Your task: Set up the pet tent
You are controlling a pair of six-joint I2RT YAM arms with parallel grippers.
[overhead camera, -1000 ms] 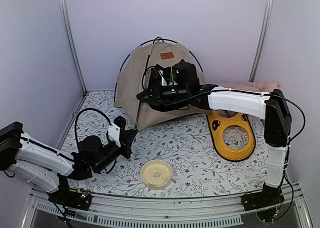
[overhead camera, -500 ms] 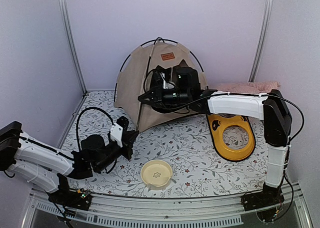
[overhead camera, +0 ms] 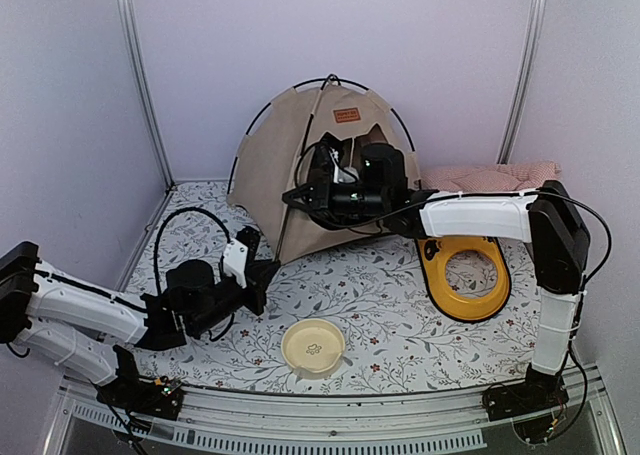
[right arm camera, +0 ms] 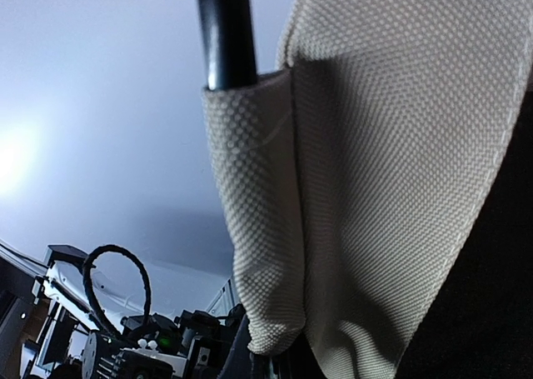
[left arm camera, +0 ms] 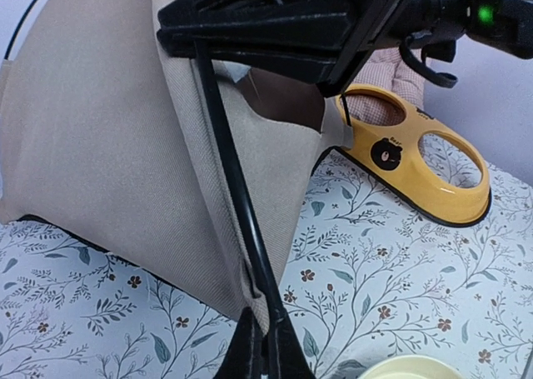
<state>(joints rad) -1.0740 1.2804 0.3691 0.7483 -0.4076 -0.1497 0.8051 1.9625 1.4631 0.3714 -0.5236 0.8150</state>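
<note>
Tan fabric dome tent [overhead camera: 265, 160] largely up | your left gripper [left arm camera: 265, 358] clamps thin black pole [left arm camera: 237, 204] at its foot | right gripper [overhead camera: 297, 197], above it, pinches beige pole sleeve [right arm camera: 258, 229] | seating likely remains.

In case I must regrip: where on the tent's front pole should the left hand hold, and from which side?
Probably the bare stretch of the front pole, between the left hand at its foot and the right hand higher up. Come from the front, closing across the thin rod: the tent fabric lies right behind it.
</note>
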